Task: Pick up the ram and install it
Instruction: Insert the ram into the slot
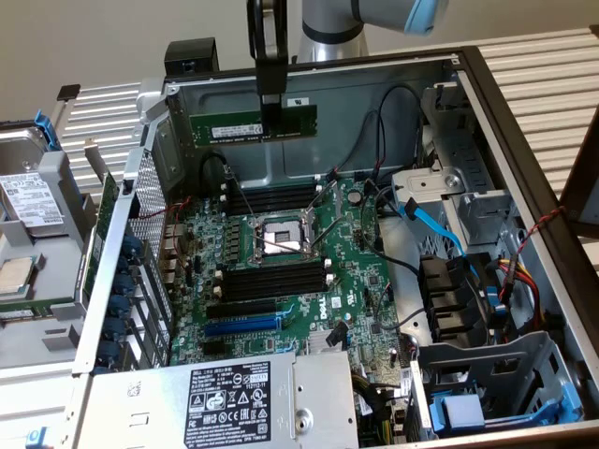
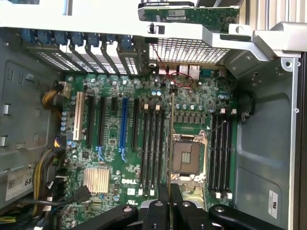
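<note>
While the arm hangs over the open computer case (image 1: 337, 94), the gripper (image 1: 270, 112) is clamped on the ram (image 1: 225, 126), pinching the green stick part-way along its length. The ram juts out level to both sides of the gripper and is clear of everything below. Directly beneath the gripper lies the green motherboard (image 1: 360, 271). Farther from the gripper, past the board's far edge, sits the grey power supply (image 1: 234, 402) with its black label. Two banks of long black memory slots (image 1: 276, 281) lie under the gripper on either side of the CPU socket (image 1: 281, 236), with a blue slot (image 1: 243, 325) beyond them. In the wrist view the ram (image 2: 171, 143) shows edge-on, a thin line running out from the gripper (image 2: 170, 211), just beside the socket and parallel to the slots
</note>
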Tool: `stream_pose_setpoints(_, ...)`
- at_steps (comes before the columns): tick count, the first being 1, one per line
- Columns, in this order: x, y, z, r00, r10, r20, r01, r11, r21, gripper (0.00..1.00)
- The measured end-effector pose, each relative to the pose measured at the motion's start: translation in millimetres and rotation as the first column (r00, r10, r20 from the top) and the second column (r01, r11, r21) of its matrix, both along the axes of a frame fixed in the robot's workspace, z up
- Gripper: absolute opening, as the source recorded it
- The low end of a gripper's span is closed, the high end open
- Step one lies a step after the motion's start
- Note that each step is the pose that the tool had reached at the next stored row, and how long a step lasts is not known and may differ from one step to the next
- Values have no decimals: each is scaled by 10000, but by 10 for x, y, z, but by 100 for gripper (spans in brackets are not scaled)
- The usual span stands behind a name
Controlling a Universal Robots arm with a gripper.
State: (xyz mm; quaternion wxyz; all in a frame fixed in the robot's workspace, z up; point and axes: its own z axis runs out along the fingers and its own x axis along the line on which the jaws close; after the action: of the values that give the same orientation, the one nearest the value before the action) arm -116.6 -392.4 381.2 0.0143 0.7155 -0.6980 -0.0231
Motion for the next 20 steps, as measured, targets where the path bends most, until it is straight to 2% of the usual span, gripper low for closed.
stream_pose_setpoints(2, -1, 0, -1, 10000, -1, -32, 1, 10000, 12, 13)
stream_pose_setpoints(5, 0, 5, -14, 10000, -1, -30, 1, 10000, 11, 13)
stream_pose_setpoints(10, -1, 77, -72, 10000, -1, -11, 1, 10000, 9, 13)
stream_pose_setpoints(15, 0, 86, -139, 10000, -1, -10, 1, 10000, -60, 13)
stream_pose_setpoints(20, 0, 86, -203, 10000, -1, -10, 1, 9999, -102, 13)
